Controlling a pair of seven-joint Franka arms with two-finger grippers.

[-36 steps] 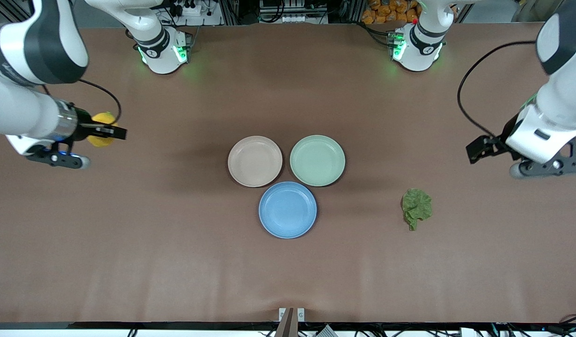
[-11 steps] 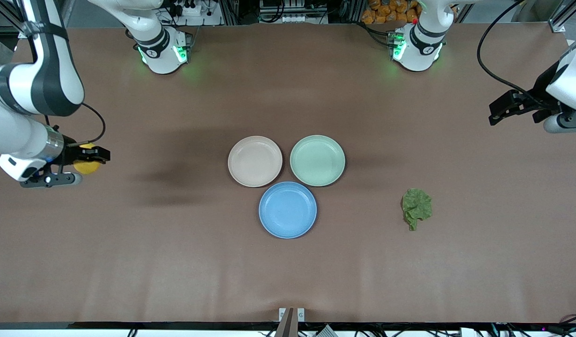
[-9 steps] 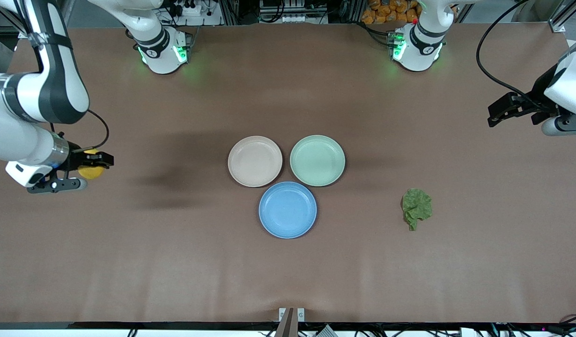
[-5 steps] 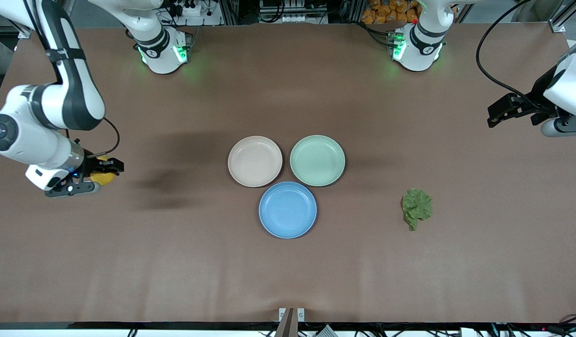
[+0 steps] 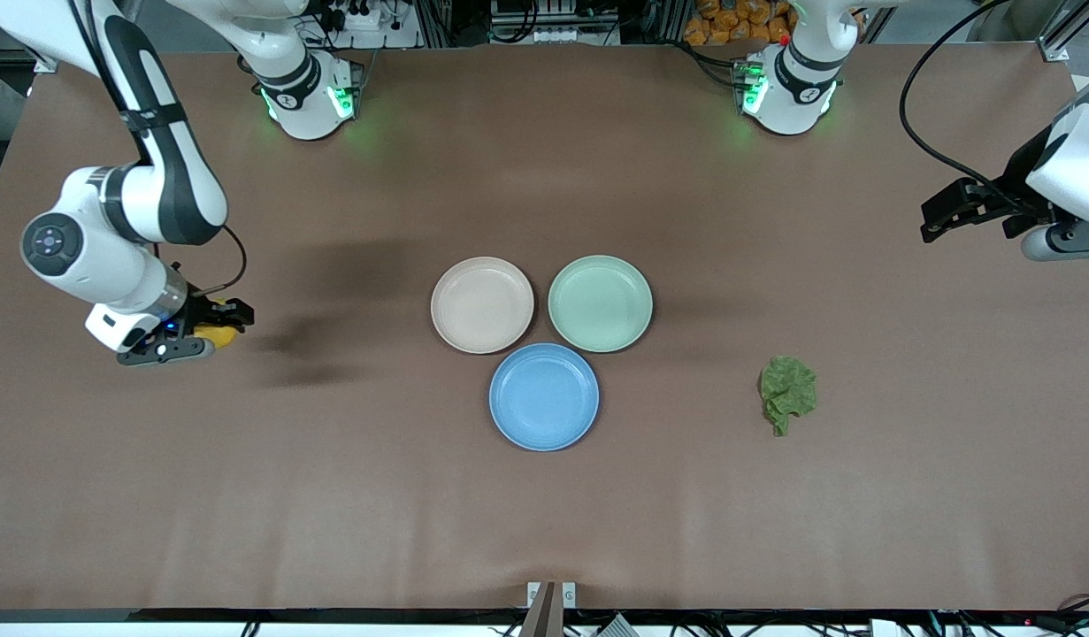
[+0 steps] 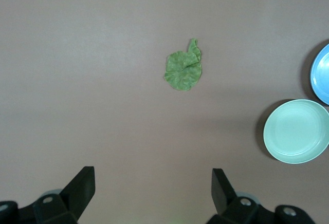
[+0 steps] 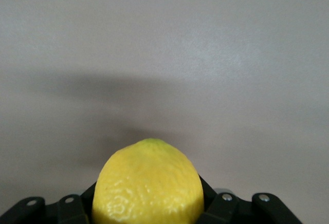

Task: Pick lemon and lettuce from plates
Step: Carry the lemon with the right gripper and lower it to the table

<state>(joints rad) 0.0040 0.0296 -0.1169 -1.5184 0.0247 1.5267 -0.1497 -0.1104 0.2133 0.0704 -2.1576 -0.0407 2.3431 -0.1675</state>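
We are seeing the ruffled dark green lettuce (image 5: 788, 393) lying on the table toward the left arm's end, stem pointing at the front camera. Our right gripper (image 5: 230, 320) is clenching the dimpled yellow lemon (image 7: 149, 185), seemingly lengthwise, low over the table. Our left gripper (image 5: 942, 209) is waiting, fingers spread.

Even, bright overhead light throws soft dark shadows on the brown table (image 5: 544, 531); all views sharp, without glare.

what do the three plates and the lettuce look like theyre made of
Beige-pink plate, mint green plate and blue plate: probably matte plastic or similar, given the flat pastel colour and dull sheen. Lettuce: crinkled, uniformly green leaf; real or fake is unclear.
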